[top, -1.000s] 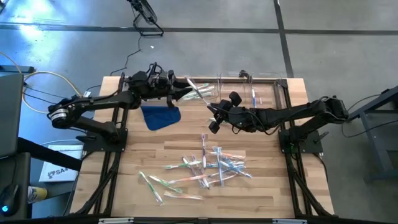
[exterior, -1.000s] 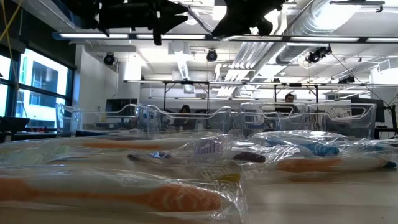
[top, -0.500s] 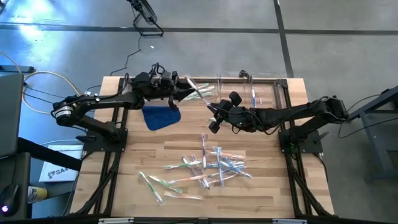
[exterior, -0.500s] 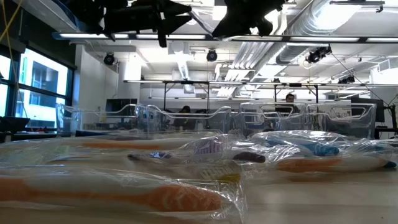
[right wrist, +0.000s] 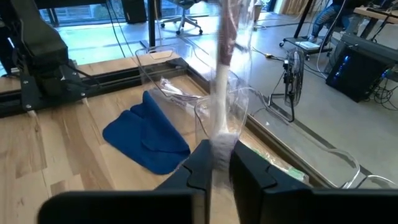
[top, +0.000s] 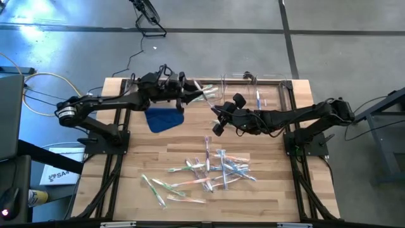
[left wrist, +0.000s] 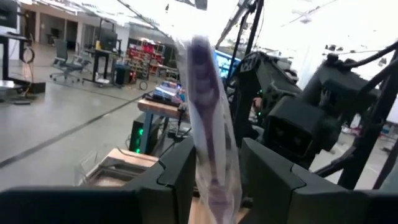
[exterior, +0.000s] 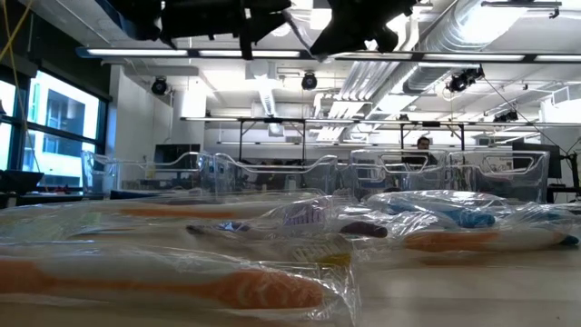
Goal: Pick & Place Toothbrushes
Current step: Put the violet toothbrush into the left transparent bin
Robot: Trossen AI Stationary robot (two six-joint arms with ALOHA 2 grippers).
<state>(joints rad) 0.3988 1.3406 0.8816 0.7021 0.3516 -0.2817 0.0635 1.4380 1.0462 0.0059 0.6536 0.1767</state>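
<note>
Both arms are up off the table [top: 139,190], reaching toward each other over its far half. The left gripper [top: 190,96] has its two fingers part open around a wrapped toothbrush [left wrist: 208,130]; the brush has a purple handle inside clear film and stands up past the fingertips. From above, that same brush sticks out ahead of the left gripper toward the right gripper.

The right gripper [top: 217,128] is clamped on something: the same wrapped toothbrush [right wrist: 225,81], whitish with a darker upper end, rises straight up from between its nearly closed fingers [right wrist: 200,165]. From this side its colour is hard to call through the glinting wrap, so I'd only say it looks pale. Beyond this gripper lies the blue cloth [right wrist: 146,134], crumpled on the wood, and just past the cloth a clear bin [right wrist: 180,74] with a wrapped item inside.

Below and nearer than both grippers, well apart from them, the loose pile of toothbrushes [top: 212,168] is scattered across the middle of the table, with a few stragglers [top: 158,187] off to the left arm's side. At table height, the nearest wrapped brushes [exterior: 182,286] show orange and blue handles.
</note>
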